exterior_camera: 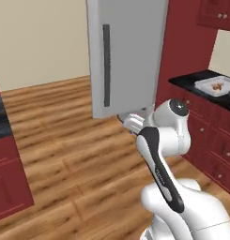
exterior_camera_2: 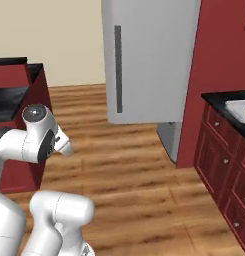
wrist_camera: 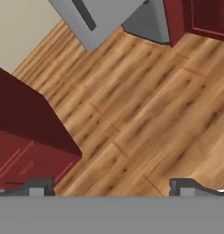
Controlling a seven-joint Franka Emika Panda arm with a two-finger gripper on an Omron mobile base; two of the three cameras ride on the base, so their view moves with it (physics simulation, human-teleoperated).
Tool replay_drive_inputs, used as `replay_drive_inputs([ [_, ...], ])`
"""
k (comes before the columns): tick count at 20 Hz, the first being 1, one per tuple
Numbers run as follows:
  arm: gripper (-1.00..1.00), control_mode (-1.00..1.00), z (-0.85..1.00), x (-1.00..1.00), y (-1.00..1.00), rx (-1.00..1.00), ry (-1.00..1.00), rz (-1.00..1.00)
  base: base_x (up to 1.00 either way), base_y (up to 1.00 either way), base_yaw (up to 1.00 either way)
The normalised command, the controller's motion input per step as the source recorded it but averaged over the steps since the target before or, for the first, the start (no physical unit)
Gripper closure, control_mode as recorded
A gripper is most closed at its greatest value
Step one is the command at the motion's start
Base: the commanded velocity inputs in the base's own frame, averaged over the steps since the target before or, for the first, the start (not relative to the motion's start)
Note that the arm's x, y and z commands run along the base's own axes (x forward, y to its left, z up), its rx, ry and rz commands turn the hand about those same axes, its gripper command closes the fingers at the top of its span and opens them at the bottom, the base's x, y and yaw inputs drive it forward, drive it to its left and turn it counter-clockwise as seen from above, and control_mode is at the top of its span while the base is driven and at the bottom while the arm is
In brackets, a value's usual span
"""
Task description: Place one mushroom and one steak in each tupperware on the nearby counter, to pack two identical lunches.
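Floorboards (wrist_camera: 145,105) of warm brown wood lie under our gripper (wrist_camera: 111,186) in the hand view, its two dark fingertips (wrist_camera: 36,187) set wide apart at the bottom with nothing between them. We see the same wooden floor in both base views, running between the cabinets and the grey fridge door (exterior_camera: 123,51), which stands open with its long dark handle (exterior_camera: 106,65) facing us. Our white arm (exterior_camera: 163,154) is folded low in front of the base, the hand aimed down at the floor.

On the right of the left base view, the black counter (exterior_camera: 191,80) sits on dark red cabinets (exterior_camera: 215,136) with small knobs. One tupperware (exterior_camera: 214,86) rests on it, a pale tray near the counter's front edge, and small orange-brown lumps lie inside; we take them for a mushroom (exterior_camera: 218,86), though they are too small to tell apart or count. In the right base view the same counter (exterior_camera_2: 216,98) shows a pale tray (exterior_camera_2: 240,109) cut off by the picture's edge. We cannot make out any steak.

A second dark red cabinet block (exterior_camera_2: 16,125) with a black top stands across the floor on the left, well apart from the counter.
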Motion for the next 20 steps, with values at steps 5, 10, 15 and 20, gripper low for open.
replay_drive_inputs([
  [5,-1.0,1.0,0.0,0.0,0.0,0.0,0.0,0.0,0.83,0.18,0.41],
  [10,-1.0,1.0,0.0,0.0,0.0,0.0,0.0,0.0,1.0,-0.25,0.13],
  [15,-1.0,1.0,0.0,0.0,0.0,0.0,0.0,0.0,1.0,0.24,0.11],
  [20,-1.0,1.0,0.0,0.0,0.0,0.0,0.0,0.0,1.0,0.29,0.08],
])
